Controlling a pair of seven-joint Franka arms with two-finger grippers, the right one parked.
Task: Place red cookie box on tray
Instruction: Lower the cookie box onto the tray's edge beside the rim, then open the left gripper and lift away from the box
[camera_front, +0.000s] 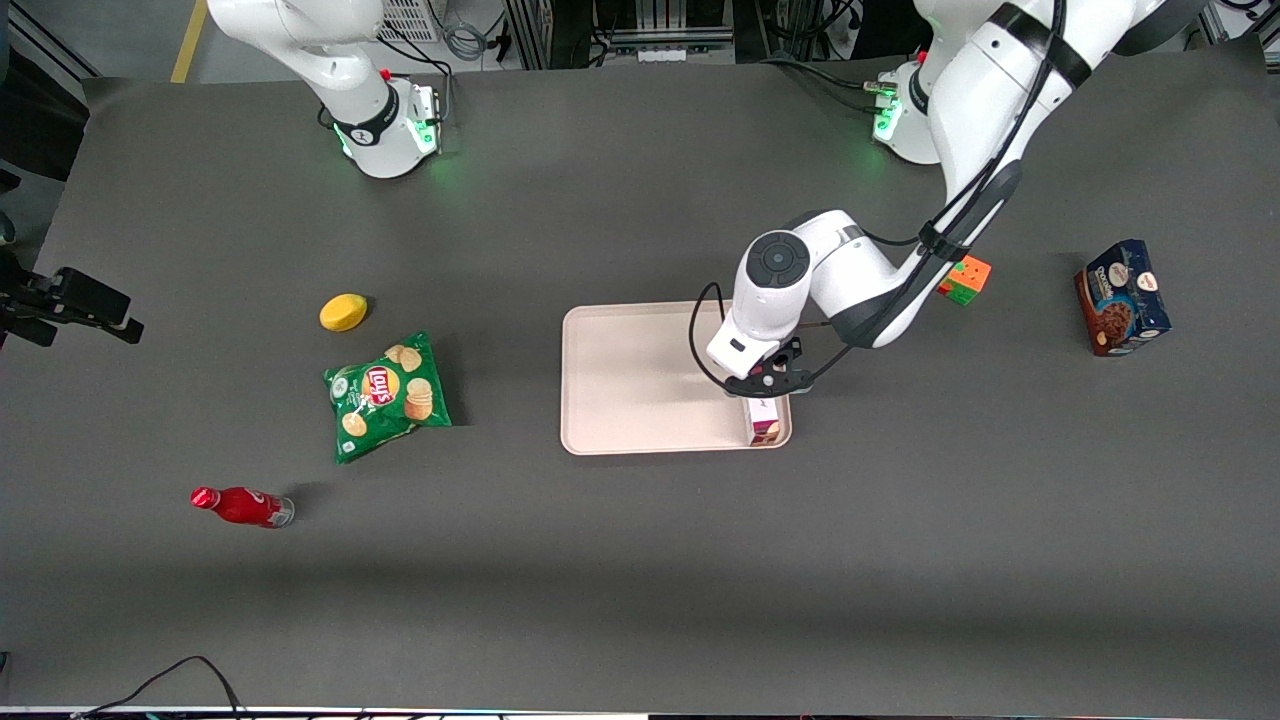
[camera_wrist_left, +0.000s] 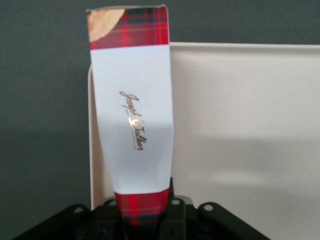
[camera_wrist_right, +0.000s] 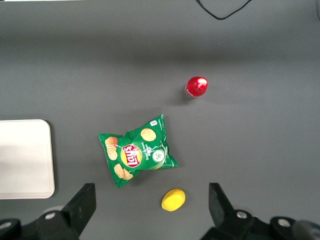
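With the gripper (camera_front: 768, 385) clamped on the red cookie box (camera_wrist_left: 132, 125) along the tray (camera_front: 640, 375) edge toward the working arm, shift inward slightly and lower flat before releasing, so the box clears the rim.

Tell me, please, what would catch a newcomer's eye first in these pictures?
Most striking is the working arm bent low over the pale tray, its gripper shut on the long red cookie box along the tray's edge toward the working arm's end. Next come the bright things toward the parked arm's end: a green chip bag, a yellow lemon farther from the front camera, and a red bottle nearer to it.
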